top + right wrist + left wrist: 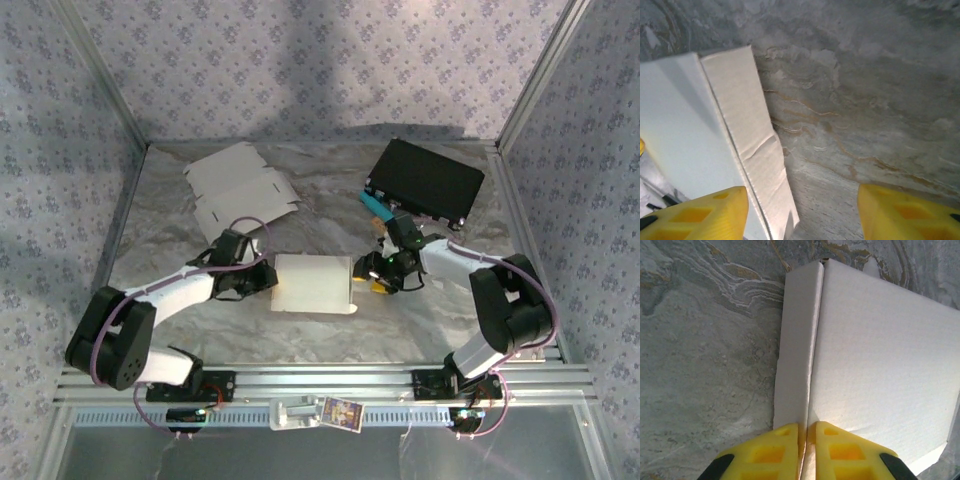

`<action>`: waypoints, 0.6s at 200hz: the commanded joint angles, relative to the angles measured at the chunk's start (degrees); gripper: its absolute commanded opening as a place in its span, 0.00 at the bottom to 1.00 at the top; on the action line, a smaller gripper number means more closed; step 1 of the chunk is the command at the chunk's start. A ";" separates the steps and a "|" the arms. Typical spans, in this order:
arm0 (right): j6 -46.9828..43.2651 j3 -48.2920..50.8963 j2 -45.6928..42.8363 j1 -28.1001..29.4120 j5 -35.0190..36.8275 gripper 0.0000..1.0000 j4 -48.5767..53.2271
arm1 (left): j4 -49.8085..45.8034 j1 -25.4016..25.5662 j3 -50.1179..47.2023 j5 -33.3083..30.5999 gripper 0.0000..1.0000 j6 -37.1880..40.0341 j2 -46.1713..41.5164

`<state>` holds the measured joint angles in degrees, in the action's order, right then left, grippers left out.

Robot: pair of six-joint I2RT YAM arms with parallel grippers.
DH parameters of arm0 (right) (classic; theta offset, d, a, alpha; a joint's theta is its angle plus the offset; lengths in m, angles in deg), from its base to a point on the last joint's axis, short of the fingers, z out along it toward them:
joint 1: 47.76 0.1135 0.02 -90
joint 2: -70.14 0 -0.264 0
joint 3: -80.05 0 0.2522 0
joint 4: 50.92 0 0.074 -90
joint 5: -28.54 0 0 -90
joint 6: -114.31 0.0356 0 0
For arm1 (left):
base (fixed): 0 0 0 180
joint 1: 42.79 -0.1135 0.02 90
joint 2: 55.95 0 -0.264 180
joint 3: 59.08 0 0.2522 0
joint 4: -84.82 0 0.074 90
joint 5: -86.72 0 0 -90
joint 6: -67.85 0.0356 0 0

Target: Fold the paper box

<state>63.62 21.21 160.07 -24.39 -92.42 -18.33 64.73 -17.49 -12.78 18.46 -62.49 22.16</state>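
Note:
The white paper box (313,283) lies at the middle of the table, its lid panel facing up. My left gripper (262,280) is at the box's left edge. In the left wrist view its yellow jaws (806,426) are pinched shut on a thin upright side flap (797,340) beside the broad panel (880,350). My right gripper (378,270) is at the box's right edge. Its jaws (801,189) stand wide open over the bare table, and the box's creased right flap (747,140) lies just inside the left finger (715,210), ungripped.
A flat unfolded cardboard blank (240,185) lies at the back left. A black case (425,178) sits at the back right with a teal object (378,207) at its near corner. Patterned walls and metal posts enclose the marbled table surface (330,340).

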 commanded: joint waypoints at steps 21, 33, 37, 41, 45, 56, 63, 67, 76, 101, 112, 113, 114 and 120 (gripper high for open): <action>0.06 2.18 2.71 -0.09 -8.42 0.64 -13.13 | 1.11 -1.60 -3.76 -0.02 0.09 -2.45 0.45; 1.37 2.46 3.98 0.24 -9.96 0.64 -16.15 | 1.01 -2.13 -4.34 -0.35 0.09 -2.91 0.47; 1.70 2.33 4.50 0.42 -10.41 0.64 -16.80 | 0.97 -2.25 -4.55 -0.51 0.09 -3.05 0.46; 2.00 2.14 5.01 0.69 -10.71 0.64 -17.32 | 1.05 -2.46 -4.79 -0.62 0.08 -3.16 0.46; 2.13 1.93 5.63 0.91 -11.13 0.65 -17.65 | 1.13 -2.65 -4.99 -0.71 0.09 -3.25 0.46; 2.51 0.99 7.39 1.85 -11.94 0.64 -18.58 | 1.08 -3.12 -5.67 -1.08 0.08 -3.53 0.48; 2.75 0.33 8.42 2.37 -12.25 0.64 -18.82 | 1.18 -3.39 -5.98 -1.07 0.08 -3.52 0.70; 2.90 0.11 8.85 2.80 -12.43 0.64 -19.01 | 1.23 -3.48 -6.22 -1.07 0.09 -3.52 0.78; 3.37 -0.36 9.50 3.44 -12.80 0.64 -19.99 | 1.23 -3.72 -6.58 -1.30 0.08 -3.43 0.98; 5.27 -0.97 9.88 4.63 -13.25 0.64 -22.11 | -0.14 -4.41 -7.29 -2.62 0.08 -3.44 1.34; 6.27 -1.23 9.74 4.93 -14.07 0.64 -23.31 | -1.11 -4.92 -7.65 -3.36 0.08 -3.45 1.47; 6.33 -1.32 9.70 5.02 -14.10 0.64 -23.36 | -1.30 -4.92 -7.65 -3.45 0.08 -3.44 1.49; 6.41 -1.32 9.67 5.06 -14.11 0.64 -23.38 | -1.40 -5.00 -7.66 -3.59 0.08 -3.39 1.55; 6.63 -1.69 9.56 5.38 -14.41 0.64 -23.63 | -1.83 -5.22 -7.81 -3.83 0.08 -3.29 1.67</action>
<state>67.64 21.04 168.48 -21.28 -102.65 -37.91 71.40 -21.73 -17.13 21.37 -65.37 21.55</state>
